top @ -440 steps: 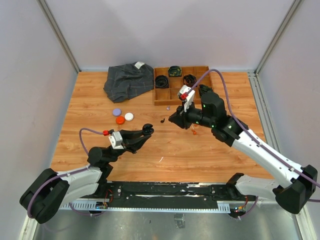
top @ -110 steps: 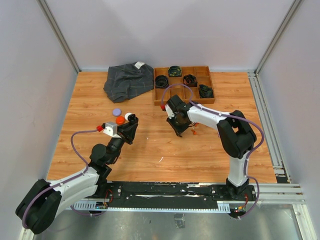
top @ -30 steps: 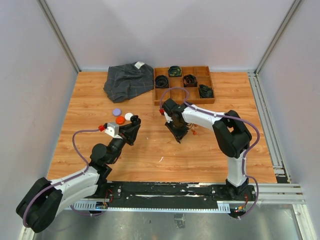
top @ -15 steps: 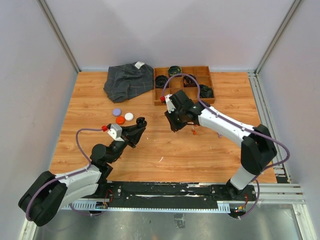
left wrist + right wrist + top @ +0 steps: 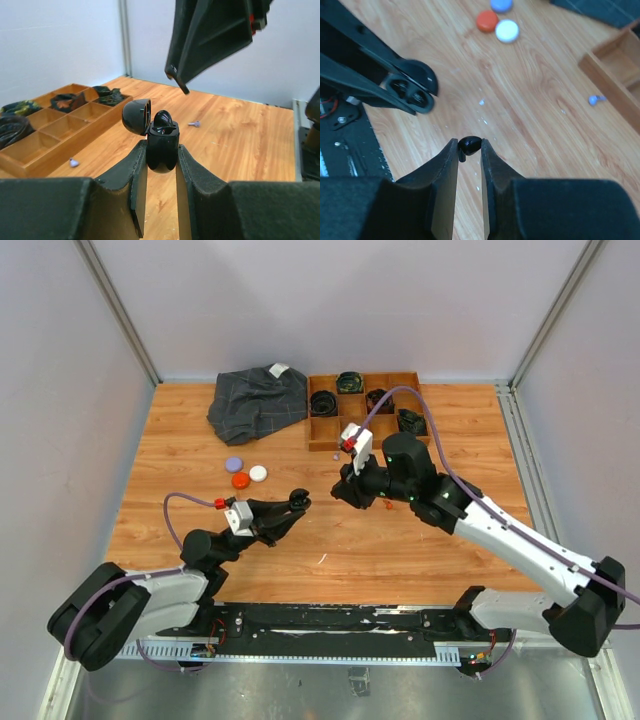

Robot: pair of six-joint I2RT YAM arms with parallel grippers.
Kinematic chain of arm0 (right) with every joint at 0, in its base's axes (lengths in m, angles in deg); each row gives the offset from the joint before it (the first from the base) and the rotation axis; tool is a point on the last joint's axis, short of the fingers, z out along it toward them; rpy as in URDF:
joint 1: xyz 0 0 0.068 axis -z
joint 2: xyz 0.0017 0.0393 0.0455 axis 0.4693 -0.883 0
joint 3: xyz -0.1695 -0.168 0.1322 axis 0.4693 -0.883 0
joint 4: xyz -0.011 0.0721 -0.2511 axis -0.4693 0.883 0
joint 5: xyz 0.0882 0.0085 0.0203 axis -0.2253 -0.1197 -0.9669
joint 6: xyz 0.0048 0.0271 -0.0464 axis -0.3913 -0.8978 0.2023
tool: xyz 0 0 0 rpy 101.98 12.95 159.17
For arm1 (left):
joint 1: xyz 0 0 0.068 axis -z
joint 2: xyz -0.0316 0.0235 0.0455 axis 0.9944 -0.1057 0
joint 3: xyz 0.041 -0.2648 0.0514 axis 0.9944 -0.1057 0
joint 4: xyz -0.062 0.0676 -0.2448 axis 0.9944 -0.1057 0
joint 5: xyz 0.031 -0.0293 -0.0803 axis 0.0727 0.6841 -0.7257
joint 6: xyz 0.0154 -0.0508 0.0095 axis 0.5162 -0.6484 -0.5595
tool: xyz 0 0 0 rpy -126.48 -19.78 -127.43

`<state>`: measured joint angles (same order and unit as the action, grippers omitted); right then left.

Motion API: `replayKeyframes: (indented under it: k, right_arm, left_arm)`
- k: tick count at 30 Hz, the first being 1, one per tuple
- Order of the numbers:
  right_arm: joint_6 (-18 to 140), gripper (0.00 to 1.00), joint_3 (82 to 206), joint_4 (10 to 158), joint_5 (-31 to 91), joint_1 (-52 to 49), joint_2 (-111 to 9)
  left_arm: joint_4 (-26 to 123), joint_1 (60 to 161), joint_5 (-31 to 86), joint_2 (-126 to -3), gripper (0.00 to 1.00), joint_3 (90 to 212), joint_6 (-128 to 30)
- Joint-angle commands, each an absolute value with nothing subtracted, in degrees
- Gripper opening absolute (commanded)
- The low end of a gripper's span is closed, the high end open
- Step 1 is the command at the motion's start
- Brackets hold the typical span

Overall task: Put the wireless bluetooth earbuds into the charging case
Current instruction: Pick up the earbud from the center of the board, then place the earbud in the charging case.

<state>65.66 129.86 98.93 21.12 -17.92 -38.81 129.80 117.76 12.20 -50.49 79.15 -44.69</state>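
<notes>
My left gripper [image 5: 161, 150] is shut on the black charging case [image 5: 162, 139], held upright with its lid [image 5: 136, 116] swung open. In the top view the left gripper [image 5: 293, 502] is raised over the table's middle. My right gripper [image 5: 469, 148] is shut on a black earbud [image 5: 470, 144], held clear of the wood. It hangs above and to the right of the case [image 5: 412, 90], and its fingers [image 5: 200, 40] show overhead in the left wrist view. A purple earbud [image 5: 336, 455] and an orange-red earbud [image 5: 388, 505] lie loose on the table.
Purple [image 5: 234, 464], orange [image 5: 240, 480] and white [image 5: 258, 473] pucks lie left of centre. A wooden compartment tray [image 5: 320, 445] holding black coiled belts stands at the back. Beside the tray is a dark folded cloth [image 5: 258, 400].
My right arm has lifted off the table with the black earbud and swung out above the case. My left arm has carried the case to the right, toward the middle.
</notes>
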Motion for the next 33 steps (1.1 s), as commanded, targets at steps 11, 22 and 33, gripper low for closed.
replayKeyframes:
  k: [11, 22, 33]
  right_arm:
    - [68.9, 0.20, 121.7, 74.8, 13.9, -25.1, -30.8]
    - [70.5, 0.20, 119.0, 68.0, 12.2, -26.2, -33.0]
    - [71.5, 0.20, 117.1, 67.4, 10.8, -27.5, -33.7]
  left_arm:
    - [143.1, 117.3, 2.5, -55.1, 0.00, 83.0, -49.4]
    - [147.7, 117.3, 0.7, -56.3, 0.00, 83.8, -55.0]
    - [147.7, 117.3, 1.1, -53.0, 0.00, 83.5, -55.9]
